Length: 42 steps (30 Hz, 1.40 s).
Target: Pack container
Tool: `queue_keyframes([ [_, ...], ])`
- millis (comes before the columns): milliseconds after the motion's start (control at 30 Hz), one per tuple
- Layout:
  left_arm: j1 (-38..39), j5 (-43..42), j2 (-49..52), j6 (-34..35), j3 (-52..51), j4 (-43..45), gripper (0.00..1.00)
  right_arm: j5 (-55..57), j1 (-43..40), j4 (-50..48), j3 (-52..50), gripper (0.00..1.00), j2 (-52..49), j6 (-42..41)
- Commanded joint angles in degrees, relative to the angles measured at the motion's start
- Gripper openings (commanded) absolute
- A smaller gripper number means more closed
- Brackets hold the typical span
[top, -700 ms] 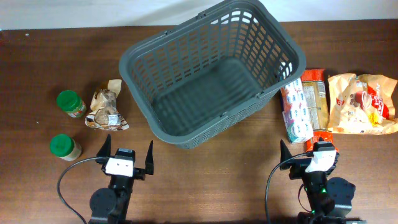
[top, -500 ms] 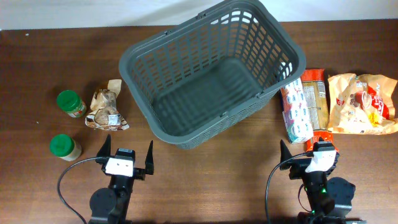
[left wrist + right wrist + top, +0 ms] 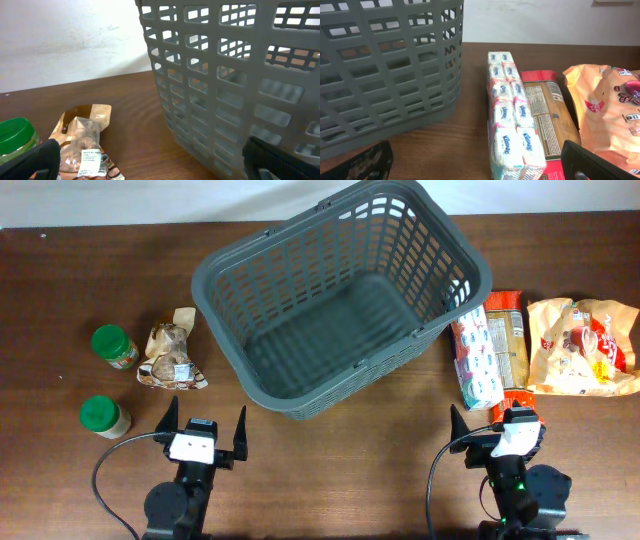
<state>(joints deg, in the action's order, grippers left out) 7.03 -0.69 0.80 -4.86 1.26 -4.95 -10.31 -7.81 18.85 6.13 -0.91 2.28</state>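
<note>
Overhead, you see the container [image 3: 420,250], rectangular dark grey plastic, slotted lattice walls, bare floor inside, your left gripper [image 3: 204,428] and right gripper [image 3: 495,428] both spread open.

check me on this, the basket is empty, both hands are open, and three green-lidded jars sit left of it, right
Not quite. The overhead view shows two green-lidded jars, not three, left of the basket: the far jar and the near jar. The basket is empty, and the left hand and right hand are open.
</note>
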Motion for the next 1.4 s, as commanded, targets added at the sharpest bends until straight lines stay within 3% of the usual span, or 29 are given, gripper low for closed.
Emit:
queue_keyframes([
  [0, 0.2, -0.1, -0.4, 0.1, -0.5, -0.3, 0.99, 3.7, 0.3, 0.0, -0.3, 0.99, 0.5, 0.7],
  [233, 0.0, 3.6, -0.1, -1.0, -0.3, 1.6, 0.99, -3.2, 0.3, 1.7, 0.8, 0.99, -0.6, 0.7],
  [367, -0.1, 4.4, 0.2, -5.5, 6.9, 1.4, 0.99, -3.0, 0.3, 8.7, 9.8, 0.99, -4.7, 0.7],
  [467, -1.0, 6.1, 7.0, -5.5, 20.6, -10.0, 0.99, 2.5, 0.3, 19.5, 25.7, 0.99, -16.3, 2.4],
  [533, -1.6, 6.1, 12.0, -5.5, 26.9, -15.2, 0.99, 3.6, 0.3, 22.0, 32.1, 0.99, -22.2, 2.4],
  [600, -2.7, 5.6, 22.4, -5.5, 39.6, -22.9, 0.99, 3.6, 0.3, 24.5, 43.6, 0.99, -33.3, 2.4],
  [767, -5.0, -3.3, 44.2, -5.6, 65.9, -36.6, 0.99, 3.7, 0.3, 34.1, 66.8, 0.99, -54.0, 2.4],
  [900, -8.6, -15.3, 66.5, -5.7, 96.0, -56.2, 0.99, 1.5, 0.3, 50.6, 91.0, 0.99, -69.4, 1.7],
  [1033, -8.5, -16.1, 77.2, -5.7, 113.1, -66.2, 0.99, -4.7, 0.3, 58.2, 101.4, 0.99, -74.8, 1.7],
  [1133, -8.5, -21.1, 79.9, -1.6, 118.2, -67.5, 0.99, -8.2, 0.3, 58.2, 103.5, 1.00, -75.4, 1.7],
  [1200, -8.5, -28.4, 80.0, -1.4, 118.4, -65.3, 0.99, -8.5, 0.3, 56.8, 103.6, 0.89, -75.4, 1.7],
  [1233, -8.5, -30.3, 80.0, -1.3, 118.4, -64.8, 0.80, -8.5, 0.3, 56.6, 103.6, 0.80, -75.6, 1.7],
  [1267, -8.4, -30.6, 80.0, -0.5, 118.5, -65.0, 0.53, -8.5, 0.3, 56.4, 103.6, 0.75, -75.8, 1.4],
  [1300, -7.6, -30.4, 80.0, -0.3, 118.5, -66.5, 0.28, -8.5, 0.3, 56.1, 103.6, 0.61, -76.3, 0.2],
  [1367, -3.9, -26.4, 80.2, -0.4, 118.4, -70.3, 0.08, -8.6, 0.3, 55.2, 103.6, 0.32, -77.7, -3.3],
])
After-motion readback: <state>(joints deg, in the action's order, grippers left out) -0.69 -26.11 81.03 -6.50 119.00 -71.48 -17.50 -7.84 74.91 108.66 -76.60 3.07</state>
